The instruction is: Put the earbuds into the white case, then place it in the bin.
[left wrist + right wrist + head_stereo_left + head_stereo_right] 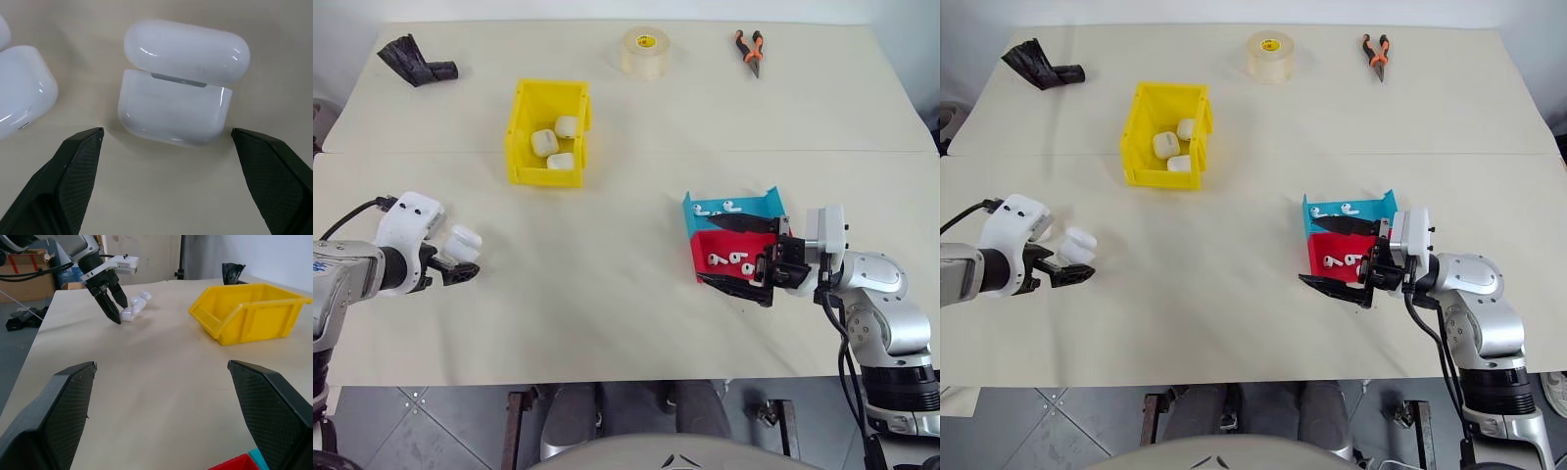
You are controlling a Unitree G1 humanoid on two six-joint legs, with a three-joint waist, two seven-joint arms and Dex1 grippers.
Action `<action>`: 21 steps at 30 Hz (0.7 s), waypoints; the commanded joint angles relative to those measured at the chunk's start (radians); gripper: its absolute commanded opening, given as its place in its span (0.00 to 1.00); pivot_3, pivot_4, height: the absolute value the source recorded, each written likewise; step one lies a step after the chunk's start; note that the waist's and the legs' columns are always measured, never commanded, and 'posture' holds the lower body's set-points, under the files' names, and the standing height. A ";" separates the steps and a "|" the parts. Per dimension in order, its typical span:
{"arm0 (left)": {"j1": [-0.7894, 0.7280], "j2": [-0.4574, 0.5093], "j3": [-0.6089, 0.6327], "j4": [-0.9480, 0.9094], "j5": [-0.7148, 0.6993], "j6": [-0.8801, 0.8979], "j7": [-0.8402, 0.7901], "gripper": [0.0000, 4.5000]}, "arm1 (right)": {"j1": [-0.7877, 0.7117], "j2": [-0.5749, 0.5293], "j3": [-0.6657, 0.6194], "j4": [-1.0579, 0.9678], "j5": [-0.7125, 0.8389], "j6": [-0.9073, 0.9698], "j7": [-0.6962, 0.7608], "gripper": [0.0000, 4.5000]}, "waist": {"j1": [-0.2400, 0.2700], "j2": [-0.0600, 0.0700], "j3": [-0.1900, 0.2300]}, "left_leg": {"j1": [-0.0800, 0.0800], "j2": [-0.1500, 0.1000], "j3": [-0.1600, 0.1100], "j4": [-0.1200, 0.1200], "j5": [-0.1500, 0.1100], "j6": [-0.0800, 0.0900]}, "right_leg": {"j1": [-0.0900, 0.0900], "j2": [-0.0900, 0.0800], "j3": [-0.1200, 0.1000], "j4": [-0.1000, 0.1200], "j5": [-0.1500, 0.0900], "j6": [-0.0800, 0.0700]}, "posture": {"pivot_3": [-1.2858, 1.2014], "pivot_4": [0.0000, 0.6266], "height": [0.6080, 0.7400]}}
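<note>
Left fingers spread, angled down before white case

**White and silver arms, black two-fingered hands**

Each arm ends in a glossy white wrist housing with small dark dots like screw heads, joined to a rounded silver-grey forearm. The left hand has two short black fingers with a fine woven, carbon-like texture and pointed, wedge-shaped tips. A black cable loops from the left wrist back along the forearm. The right hand carries the same long, tapering black fingers on a black block. Black cables run down beside the right arm's ribbed silver joints, and a dark band rings the lowest segment.
</note>
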 commanded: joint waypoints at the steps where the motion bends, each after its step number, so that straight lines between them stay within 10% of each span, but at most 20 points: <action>1: -0.027 0.013 -0.040 0.015 -0.006 -0.009 -0.032 0.99 | -0.004 0.000 -0.020 -0.021 0.019 -0.005 -0.003 1.00 | 0.000 0.000 0.000 | 0.000 0.000 0.000 0.000 0.000 0.000 | 0.000 0.000 0.000 0.000 0.000 0.000 | 0.52 0.24 1.00; 13: -0.080 0.021 -0.147 0.105 0.047 -0.127 -0.089 0.99 | 0.004 -0.007 -0.029 -0.034 0.020 -0.005 -0.014 1.00 | 0.011 0.001 0.000 | 0.000 0.000 0.000 0.001 0.000 0.000 | 0.000 0.000 0.000 0.001 0.000 0.000 | 0.52 0.24 1.00; 17: -0.083 0.014 -0.145 0.108 0.052 -0.139 -0.096 0.72 | 0.000 -0.008 -0.031 -0.029 0.019 -0.009 -0.013 1.00 | 0.017 0.001 -0.001 | 0.000 0.000 0.000 0.001 0.000 0.000 | 0.000 0.000 0.001 0.002 0.000 0.000 | 0.52 0.24 1.00; 21: -0.062 -0.015 -0.103 0.100 0.053 -0.163 -0.083 0.72 | 0.003 -0.006 -0.029 -0.028 0.016 -0.013 -0.012 1.00 | 0.020 0.001 -0.001 | 0.000 0.000 0.000 0.001 0.000 0.000 | 0.000 0.000 0.001 0.002 0.000 0.000 | 0.52 0.24 1.00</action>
